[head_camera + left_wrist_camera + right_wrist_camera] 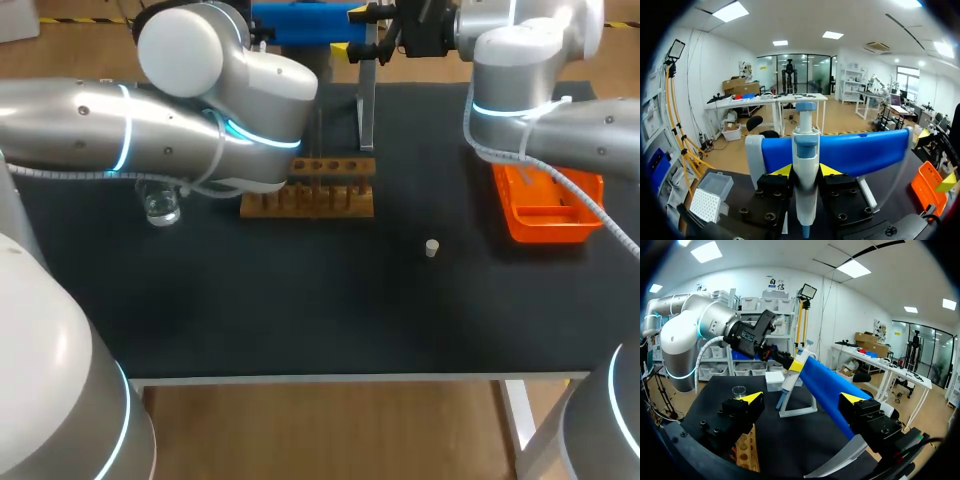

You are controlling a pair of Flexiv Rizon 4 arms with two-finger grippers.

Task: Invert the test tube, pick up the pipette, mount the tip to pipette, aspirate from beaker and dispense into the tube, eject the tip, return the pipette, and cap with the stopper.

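In the left wrist view a white and blue pipette (805, 150) hangs on the blue bar (860, 152) of its stand. My left gripper (805, 171) is shut on it, one yellow tip against each side. The right wrist view shows the same grip, with the pipette (789, 382) at the bar's far end. My right gripper (802, 399) stands wide open at the bar's near end, holding nothing. A wooden test tube rack (310, 190), a glass beaker (160, 208) and a small pale stopper (431, 248) sit on the black table. My left gripper is hidden in the head view. I cannot make out the test tube.
An orange tray (545, 212) lies at the right under my right arm. A tip box (710, 197) sits beside the stand, off to the side of my left gripper. The metal upright of the stand (366, 110) rises behind the rack. My left arm (180, 120) spans the table's back left.
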